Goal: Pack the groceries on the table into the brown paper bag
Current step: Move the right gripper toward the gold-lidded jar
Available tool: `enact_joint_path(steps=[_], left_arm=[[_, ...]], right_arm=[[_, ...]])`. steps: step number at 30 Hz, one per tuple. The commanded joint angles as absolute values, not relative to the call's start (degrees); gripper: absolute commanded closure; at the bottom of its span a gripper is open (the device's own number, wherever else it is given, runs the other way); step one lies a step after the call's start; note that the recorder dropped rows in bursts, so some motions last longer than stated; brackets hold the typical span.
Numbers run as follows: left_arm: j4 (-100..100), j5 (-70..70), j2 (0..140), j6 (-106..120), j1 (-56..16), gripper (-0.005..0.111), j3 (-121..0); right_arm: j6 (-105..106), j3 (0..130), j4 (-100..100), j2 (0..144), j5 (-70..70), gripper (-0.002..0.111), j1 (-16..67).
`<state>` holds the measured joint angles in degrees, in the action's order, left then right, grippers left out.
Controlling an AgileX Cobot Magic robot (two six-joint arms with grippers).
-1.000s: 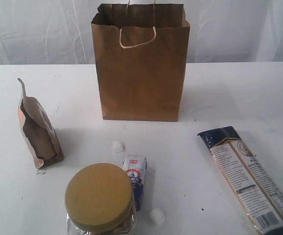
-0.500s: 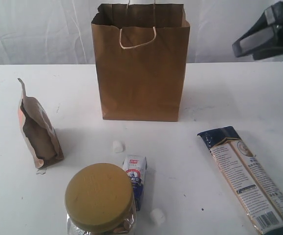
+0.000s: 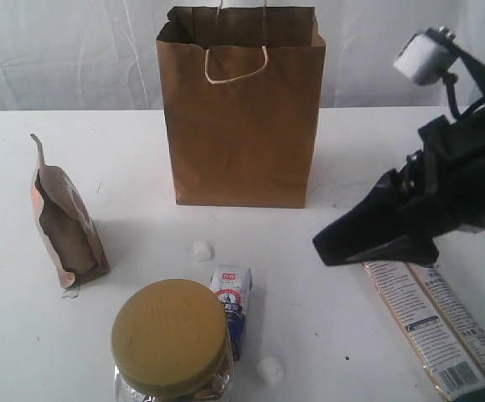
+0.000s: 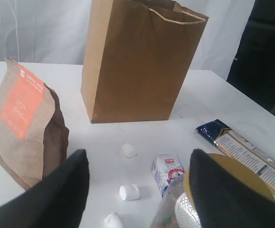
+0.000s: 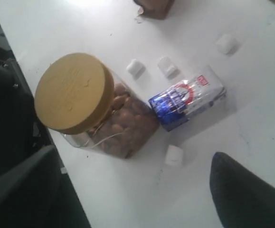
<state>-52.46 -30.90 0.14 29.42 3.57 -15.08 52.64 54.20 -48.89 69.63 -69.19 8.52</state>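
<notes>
The brown paper bag (image 3: 240, 126) stands upright and open at the back of the table (image 3: 410, 151). In front of it are the groceries: a brown pouch (image 3: 64, 222), a gold-lidded jar (image 3: 171, 335), a small blue-white carton (image 3: 232, 306), several marshmallows (image 3: 202, 250) and the noodle packs (image 3: 439, 322). My right gripper (image 3: 334, 245) hangs open over the far end of the noodle packs, holding nothing. My left gripper (image 4: 137, 190) is open well above the table, beside the jar (image 4: 244, 171). It does not show in the exterior view.
A white curtain hangs behind the table. In the right wrist view the jar (image 5: 80, 95) and carton (image 5: 187, 102) lie near the table's front edge, with a dark chair-like shape (image 5: 4, 118) beyond it. A marshmallow (image 5: 174, 155) lies between them and my right gripper (image 5: 137, 194).
My right arm has swung in from the upper right and come down over the top end of the noodle packs. The groceries and the bag have not moved.
</notes>
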Motion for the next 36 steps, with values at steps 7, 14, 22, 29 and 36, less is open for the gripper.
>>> enact_joint_path(steps=[7, 14, 22, 29, 36], left_arm=[[-53.55, -31.53, 0.00, 29.79, 3.29, 0.042, -15.45], [-53.55, -31.53, 0.00, 29.79, 3.29, 0.042, -15.45], [-53.46, -31.53, 0.00, 29.79, 3.29, 0.042, -15.45], [-53.33, -31.53, 0.00, 29.79, 3.29, 0.042, -15.45], [-53.10, -31.53, 0.00, 29.79, 3.29, 0.042, -15.45]], right_arm=[[52.28, 52.53, -57.17, 68.96, -69.01, 0.028, 14.04], [51.05, 52.53, -56.74, 68.96, -69.94, 0.022, 20.28], [51.34, 52.53, -53.03, 70.34, -59.15, 0.014, 29.82], [51.22, 52.53, -46.43, 74.67, -57.12, 0.016, 39.02], [51.80, 52.53, -41.99, 79.40, -50.99, 0.016, 45.83]])
